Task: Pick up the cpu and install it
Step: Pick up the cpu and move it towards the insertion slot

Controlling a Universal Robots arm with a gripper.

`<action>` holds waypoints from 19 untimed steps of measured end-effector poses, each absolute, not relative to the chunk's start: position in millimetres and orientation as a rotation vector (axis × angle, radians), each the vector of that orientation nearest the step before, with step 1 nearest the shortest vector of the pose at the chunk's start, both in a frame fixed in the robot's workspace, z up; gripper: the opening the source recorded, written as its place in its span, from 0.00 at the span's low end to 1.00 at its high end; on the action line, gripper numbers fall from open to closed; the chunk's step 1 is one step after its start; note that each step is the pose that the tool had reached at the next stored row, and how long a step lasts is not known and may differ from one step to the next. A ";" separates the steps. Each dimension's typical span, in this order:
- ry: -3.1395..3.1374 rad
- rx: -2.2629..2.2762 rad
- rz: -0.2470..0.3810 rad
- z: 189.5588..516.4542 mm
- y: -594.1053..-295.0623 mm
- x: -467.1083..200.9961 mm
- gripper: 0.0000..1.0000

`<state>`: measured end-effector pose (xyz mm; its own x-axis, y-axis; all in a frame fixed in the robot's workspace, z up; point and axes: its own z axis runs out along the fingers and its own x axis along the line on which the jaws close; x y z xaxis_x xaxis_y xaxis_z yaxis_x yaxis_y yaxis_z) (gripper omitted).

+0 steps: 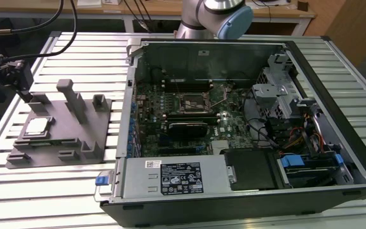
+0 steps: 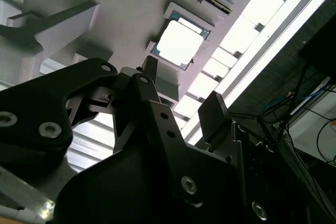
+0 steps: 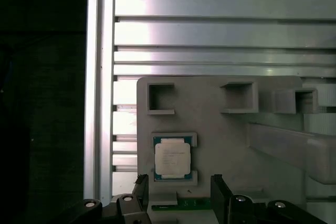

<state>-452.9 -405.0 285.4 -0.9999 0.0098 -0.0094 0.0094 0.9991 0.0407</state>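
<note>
The cpu [image 1: 36, 126] is a small silvery square chip lying flat in a recess of the grey plastic tray [image 1: 65, 143], at the exterior view's left. My gripper [image 1: 24, 97] hangs above the tray's far end, a little beyond the cpu and not touching it. In the first wrist view the cpu [image 3: 172, 158] lies just past my gripper [image 3: 181, 183], whose two dark fingers stand apart with nothing between them. The second wrist view shows the cpu [image 2: 180, 42] bright beyond the open gripper [image 2: 181, 92]. The dark square socket [image 1: 191, 101] sits on the motherboard inside the open computer case [image 1: 335, 109].
Upright posts [image 1: 75, 100] rise from the tray close to the cpu. The case wall [image 1: 132, 95] stands between the tray and the motherboard. Cables, a drive cage [image 1: 278, 90] and a power supply [image 1: 170, 176] crowd the case. The slatted metal table [image 1: 55, 191] carries everything.
</note>
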 end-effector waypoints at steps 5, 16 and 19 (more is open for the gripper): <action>3.131 0.015 0.064 283.3 -405.0 -452.9 0.58; 3.133 0.015 0.064 277.4 -405.0 -453.0 0.58; 3.133 0.015 0.064 276.0 -405.0 -453.0 0.58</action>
